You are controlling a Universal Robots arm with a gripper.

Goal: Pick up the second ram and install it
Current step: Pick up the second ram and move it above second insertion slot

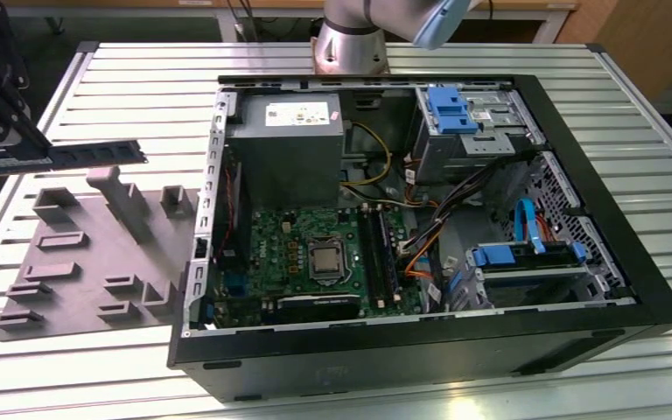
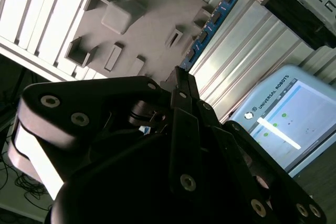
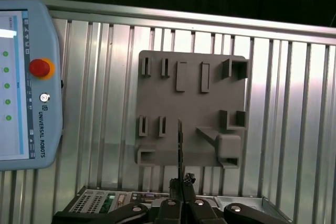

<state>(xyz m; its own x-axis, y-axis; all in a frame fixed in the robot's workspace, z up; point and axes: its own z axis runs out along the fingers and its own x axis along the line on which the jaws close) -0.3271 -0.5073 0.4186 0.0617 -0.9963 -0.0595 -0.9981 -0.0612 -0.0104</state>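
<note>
The second ram (image 1: 91, 157), a long dark blue-black stick, hangs level in the air above the grey holder tray (image 1: 91, 262), at the exterior view's left. My gripper (image 1: 15, 149) is shut on it near its middle. In the second wrist view the ram (image 2: 212, 22) runs out from the gripper (image 2: 181, 80) over the tray (image 2: 131, 30). The first wrist view has the ram (image 3: 180, 145) edge-on, a thin dark line rising from the gripper (image 3: 181, 184) across the tray (image 3: 191, 103). The long black slots (image 1: 377, 254) on the green motherboard (image 1: 301, 254) lie inside the open computer case.
The open black case (image 1: 430, 350) fills the middle of the ribbed metal table (image 1: 137, 70), with a grey power supply (image 1: 283, 144), blue drive brackets (image 1: 447, 109) and loose cables inside. A teach pendant (image 3: 23, 82) lies on the table beside the tray.
</note>
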